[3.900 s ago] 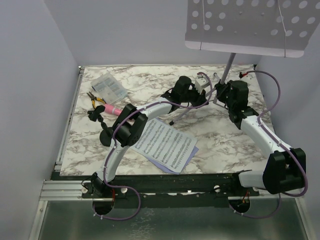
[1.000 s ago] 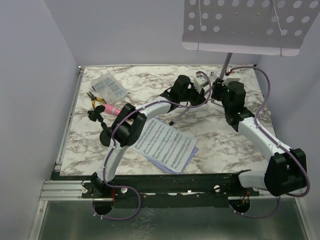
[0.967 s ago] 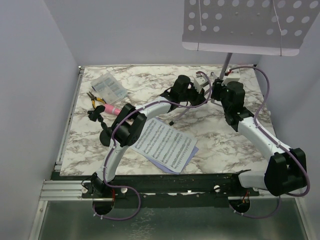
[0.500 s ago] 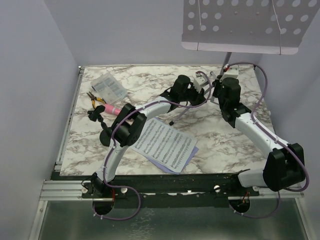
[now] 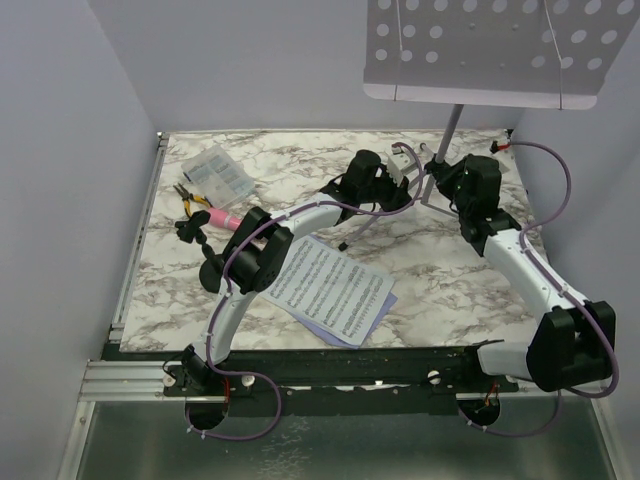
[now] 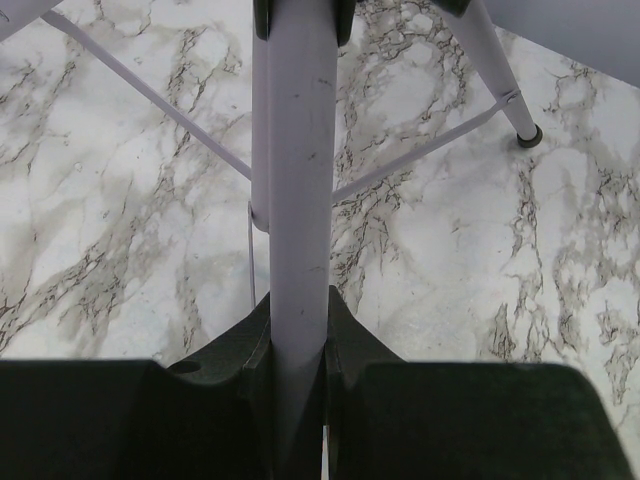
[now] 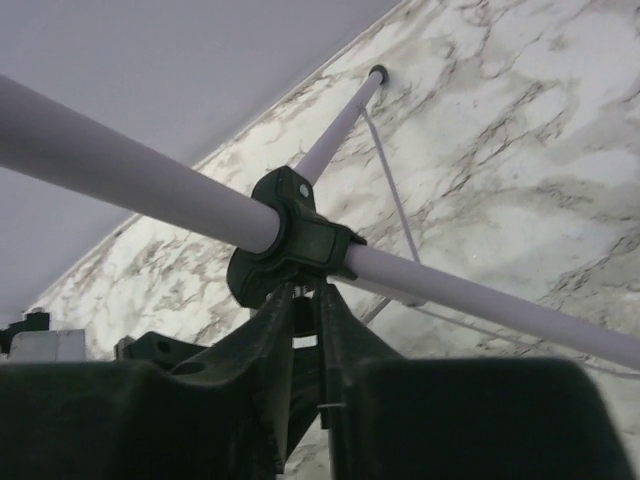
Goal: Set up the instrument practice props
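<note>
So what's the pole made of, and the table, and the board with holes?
The pole looks like painted metal tube: smooth, pale, scuffed. The table looks like marble, though the veins may be a printed sheet. The board with holes is probably painted metal, matte lavender.

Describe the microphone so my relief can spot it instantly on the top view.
Start at the far left corner of the marble-patterned table, where a clear plastic compartment box sits. Just nearer the arms lie orange-handled pliers, and right beside them the short pink cylindrical microphone. It is the only pink thing on the table.
</note>
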